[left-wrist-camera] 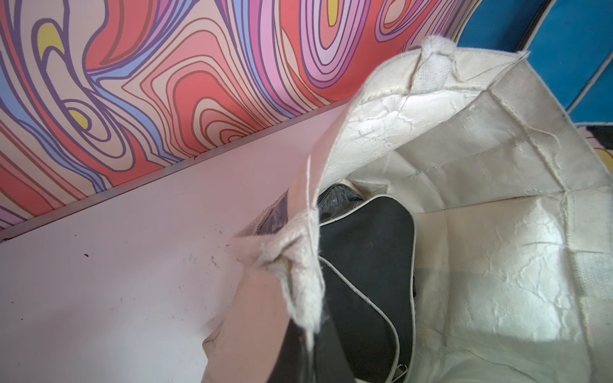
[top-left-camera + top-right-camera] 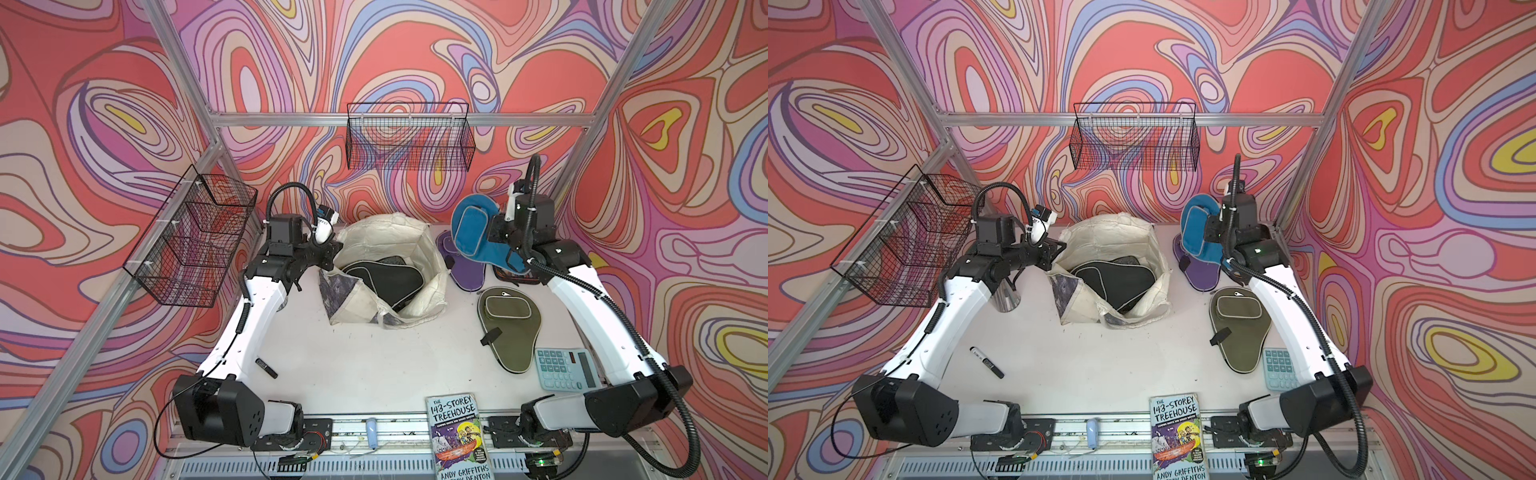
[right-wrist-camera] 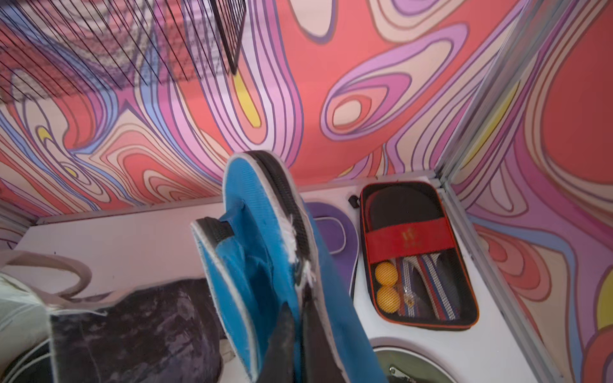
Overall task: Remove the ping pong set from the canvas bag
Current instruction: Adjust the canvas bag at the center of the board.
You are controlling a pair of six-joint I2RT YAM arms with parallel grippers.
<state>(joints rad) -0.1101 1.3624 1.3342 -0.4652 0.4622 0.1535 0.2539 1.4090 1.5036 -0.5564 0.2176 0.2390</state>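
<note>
Calculator [image 2: 567,368] near right on table [image 2: 374,365], book [image 2: 459,440] at front edge, marker [image 2: 987,361] left, metal cup [image 2: 1008,300] beyond it. Wire baskets: back wall [image 2: 409,137], left wall [image 2: 195,237].

Both top views look steeply down from high on the near side of the bag [image 2: 386,237], facing the back wall [image 2: 291,137], bag mid-frame. Left wrist view sits close over the bag's rim, looking inside; right wrist view, close beside the bag, faces the back wall. Both wrist views share the bag and the blue cover [image 3: 252,275].
</note>
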